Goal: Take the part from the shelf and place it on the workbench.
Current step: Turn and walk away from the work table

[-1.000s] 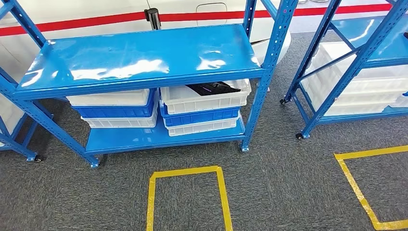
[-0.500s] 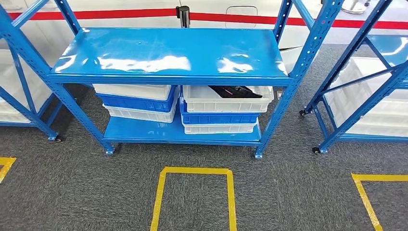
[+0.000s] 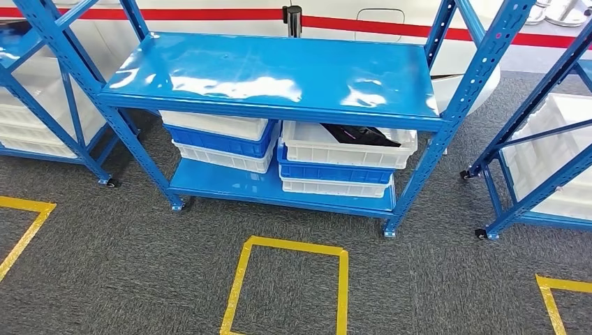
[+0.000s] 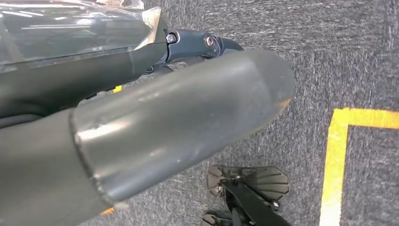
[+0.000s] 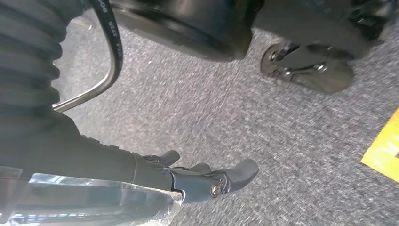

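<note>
A black part (image 3: 359, 134) lies in the top white bin (image 3: 347, 150) of the right-hand stack, under the upper board of the blue shelf (image 3: 279, 70) in the head view. The board's front edge hides part of it. My left hand (image 4: 179, 108) hangs over the grey carpet, its thumb and fingers stretched out and holding nothing. My right hand (image 5: 202, 179) also hangs over the carpet, fingers out straight and holding nothing. Both hands are far from the shelf.
A second stack of white and blue bins (image 3: 220, 139) stands left of the first. More blue racks with white bins stand at the left (image 3: 42, 105) and right (image 3: 544, 160). A yellow tape square (image 3: 290, 286) marks the carpet before the shelf. A black post (image 3: 293, 17) stands behind.
The whole picture has shifted: the camera has moved, and the shelf now sits further right and turned a little in view. The bins and the part have not moved.
</note>
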